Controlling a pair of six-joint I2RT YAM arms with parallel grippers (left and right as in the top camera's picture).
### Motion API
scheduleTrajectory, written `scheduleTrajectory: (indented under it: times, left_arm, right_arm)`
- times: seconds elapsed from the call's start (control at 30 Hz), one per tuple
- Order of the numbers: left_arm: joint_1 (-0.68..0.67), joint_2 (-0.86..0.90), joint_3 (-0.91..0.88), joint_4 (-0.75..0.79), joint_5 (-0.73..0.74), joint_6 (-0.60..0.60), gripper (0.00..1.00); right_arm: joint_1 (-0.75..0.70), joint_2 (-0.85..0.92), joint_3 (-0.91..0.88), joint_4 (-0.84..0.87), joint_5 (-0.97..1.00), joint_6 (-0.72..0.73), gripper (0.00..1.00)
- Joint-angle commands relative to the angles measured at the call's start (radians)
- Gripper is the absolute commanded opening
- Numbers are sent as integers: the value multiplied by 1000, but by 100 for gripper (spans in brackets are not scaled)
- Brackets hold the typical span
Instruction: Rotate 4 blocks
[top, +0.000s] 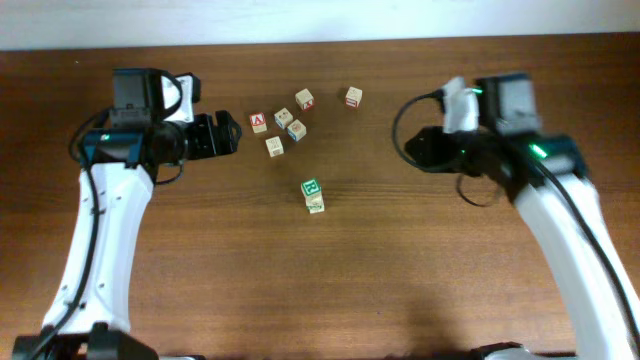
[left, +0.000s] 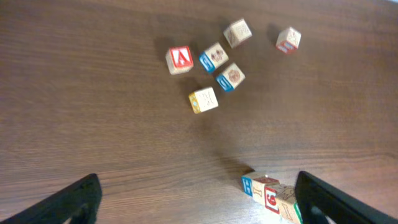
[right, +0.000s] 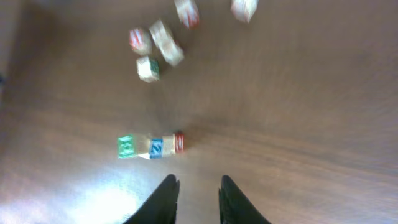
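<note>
While both arms hang over the dark wooden tabletop (top: 400, 290), I see the left end effector (left: 198, 186) spread wide, its two fingers (left: 78, 200) far apart at the bottom corners of the left wrist view with bare wood and some of the task blocks showing between them. The right end effector (right: 198, 186) stands at a narrow gap, and I see nothing gripped between its dark fingertips.

The four task blocks sit together as one tight group near the middle of the tabletop, between the two arms and touched by neither. From overhead I read them as a column, with the green-marked block (top: 310, 187) on top and a pale side showing just below it. The left wrist view picks out the blue H block (left: 249, 185), the red 6 block (left: 271, 198) touching it, and the pale block (left: 287, 207) next along. The right wrist view is blurred, so I cannot read letters there.

Further back lies a scatter of loose cubes (top: 283, 118). The red A cube (top: 258, 122) is nearest the left end effector, and a cube with a red-marked side (top: 353, 96) sits apart to the right.
</note>
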Motion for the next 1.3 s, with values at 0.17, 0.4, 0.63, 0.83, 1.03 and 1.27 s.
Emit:
scheduleTrajectory:
  times: [0.17, 0.4, 0.63, 0.83, 1.03, 1.27]
  left_arm:
    - [1, -21, 12, -6, -43, 10, 99]
    - [1, -21, 12, -6, -43, 10, 99]
    - [1, -21, 12, -6, -43, 10, 99]
    - [1, -21, 12, -6, -43, 10, 99]
    - [1, -21, 12, -6, -43, 10, 99]
    - [1, -21, 12, -6, -43, 10, 99]
  right_arm:
    - [-6, -576, 20, -207, 140, -14, 99]
    - [-6, -723, 11, -288, 343, -60, 99]
    - [-43, -906, -443, 171, 373, -286, 99]
    - [-87, -1234, -1041, 690, 283, -309, 99]
    - [-87, -1393, -1286, 784, 293, -309, 99]
    - [-85, -1393, -1375, 827, 310, -309, 99]
